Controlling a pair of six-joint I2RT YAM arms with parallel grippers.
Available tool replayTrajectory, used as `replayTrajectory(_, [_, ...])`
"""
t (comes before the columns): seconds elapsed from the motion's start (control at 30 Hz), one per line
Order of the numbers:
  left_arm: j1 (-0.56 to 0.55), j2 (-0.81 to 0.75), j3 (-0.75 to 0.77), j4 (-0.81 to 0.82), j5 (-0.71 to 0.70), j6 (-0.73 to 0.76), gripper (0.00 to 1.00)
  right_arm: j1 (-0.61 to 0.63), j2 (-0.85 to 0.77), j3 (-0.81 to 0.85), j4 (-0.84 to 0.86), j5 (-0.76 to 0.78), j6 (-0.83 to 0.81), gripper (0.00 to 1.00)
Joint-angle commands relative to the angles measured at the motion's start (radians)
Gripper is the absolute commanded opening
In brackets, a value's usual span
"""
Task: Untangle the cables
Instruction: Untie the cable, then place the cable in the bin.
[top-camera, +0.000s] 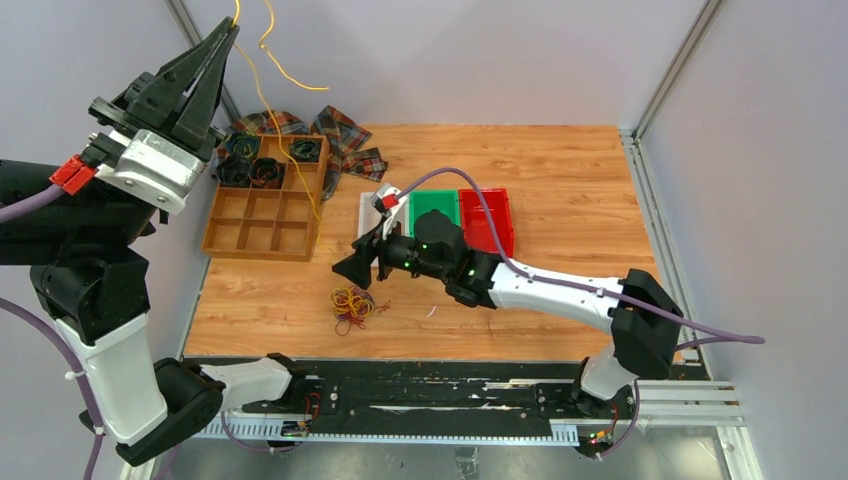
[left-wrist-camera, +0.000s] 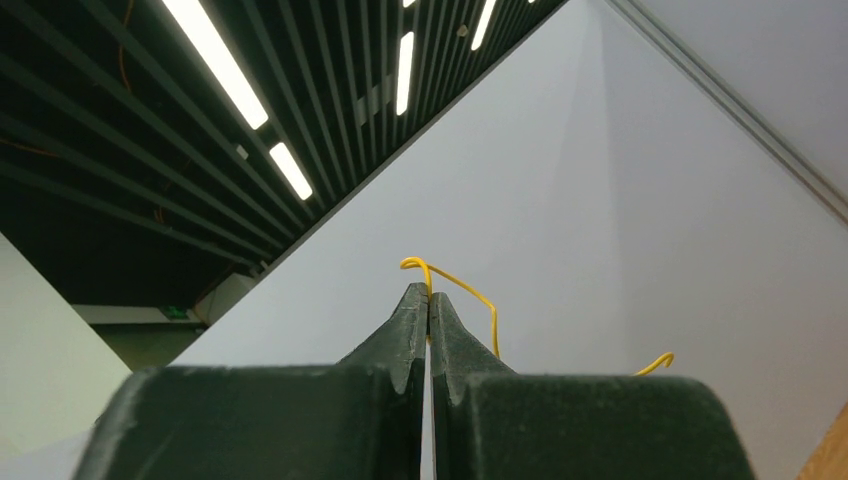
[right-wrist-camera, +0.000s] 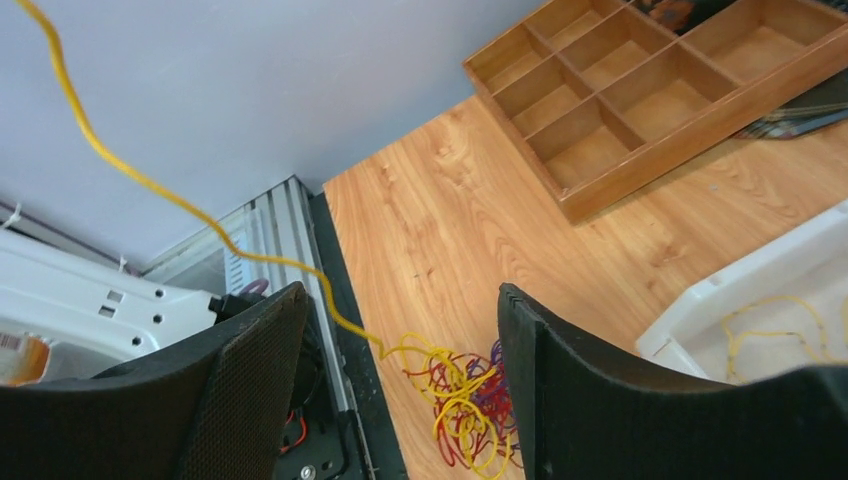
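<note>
The cables lie as a small clump of yellow, dark red and purple loops on the wooden table near its front edge. One yellow wire rises out of the clump to my left gripper, which is raised high at the far left. In the left wrist view that gripper is shut on this yellow wire, whose end curls over the tips. My right gripper hovers open high above the clump. In the right wrist view the clump shows low between its fingers, untouched.
A wooden compartment tray with black coiled rolls stands at the back left, and a plaid cloth lies behind it. A white bin, a green bin and a red bin sit mid-table. A yellow wire lies in the white bin.
</note>
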Motion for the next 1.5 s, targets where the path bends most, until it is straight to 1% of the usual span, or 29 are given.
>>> replayTrajectory(0.0, [-0.007, -0.002, -0.006, 0.048, -0.016, 0.055, 0.01, 0.042, 0.020, 0.019, 0.059, -0.046, -0.008, 0.70])
replayTrajectory(0.1, [-0.007, 0.001, -0.011, 0.060, -0.014, 0.060, 0.01, 0.050, 0.054, 0.041, 0.050, -0.044, -0.007, 0.69])
replayTrajectory(0.27, [-0.007, 0.022, 0.026, 0.078, -0.031, 0.097, 0.00, 0.048, 0.177, 0.116, 0.055, -0.064, 0.035, 0.68])
replayTrajectory(0.33, [-0.007, 0.037, 0.053, 0.091, -0.041, 0.117, 0.01, 0.048, 0.238, 0.154, 0.043, -0.058, 0.063, 0.64])
replayTrajectory(0.43, [-0.007, 0.044, 0.071, 0.138, -0.046, 0.173, 0.01, 0.042, 0.320, 0.167, 0.049, -0.042, 0.126, 0.54])
replayTrajectory(0.5, [-0.007, 0.049, 0.076, 0.189, -0.048, 0.226, 0.01, 0.038, 0.356, 0.151, 0.051, -0.037, 0.166, 0.50])
replayTrajectory(0.63, [-0.007, 0.089, 0.132, 0.288, -0.043, 0.326, 0.01, 0.036, 0.387, 0.068, 0.059, 0.008, 0.222, 0.47])
replayTrajectory(0.73, [-0.007, 0.122, 0.154, 0.424, -0.047, 0.376, 0.01, 0.029, 0.395, 0.014, 0.057, 0.041, 0.286, 0.45])
replayTrajectory(0.8, [-0.007, 0.167, 0.218, 0.492, -0.047, 0.445, 0.01, 0.028, 0.389, -0.028, 0.054, 0.077, 0.341, 0.45])
replayTrajectory(0.87, [-0.007, 0.242, 0.299, 0.564, -0.052, 0.469, 0.01, 0.029, 0.385, -0.071, 0.059, 0.113, 0.379, 0.45])
replayTrajectory(0.93, [-0.007, 0.294, 0.384, 0.589, -0.048, 0.489, 0.01, 0.028, 0.381, -0.090, 0.055, 0.128, 0.398, 0.46])
replayTrajectory(0.97, [-0.007, 0.301, 0.384, 0.599, -0.045, 0.501, 0.01, 0.028, 0.376, -0.093, 0.050, 0.132, 0.399, 0.48])
replayTrajectory(1.07, [-0.007, 0.283, 0.317, 0.634, -0.041, 0.530, 0.01, 0.029, 0.357, -0.086, 0.011, 0.143, 0.391, 0.53])
replayTrajectory(1.13, [-0.007, 0.254, 0.265, 0.636, -0.067, 0.476, 0.01, 0.027, 0.316, -0.105, 0.020, 0.154, 0.369, 0.57])
replayTrajectory(1.23, [-0.007, 0.133, 0.038, 0.634, -0.089, 0.431, 0.01, 0.015, 0.233, -0.113, 0.027, 0.163, 0.313, 0.59])
replayTrajectory(1.33, [-0.007, 0.003, -0.182, 0.633, -0.070, 0.399, 0.01, -0.005, 0.157, -0.095, 0.018, 0.144, 0.260, 0.62])
replayTrajectory(1.4, [-0.007, -0.045, -0.296, 0.631, -0.055, 0.364, 0.01, -0.018, 0.126, -0.061, -0.010, 0.120, 0.233, 0.65])
replayTrajectory(1.47, [-0.007, -0.081, -0.370, 0.631, -0.054, 0.330, 0.01, -0.028, 0.110, -0.013, -0.033, 0.102, 0.209, 0.67])
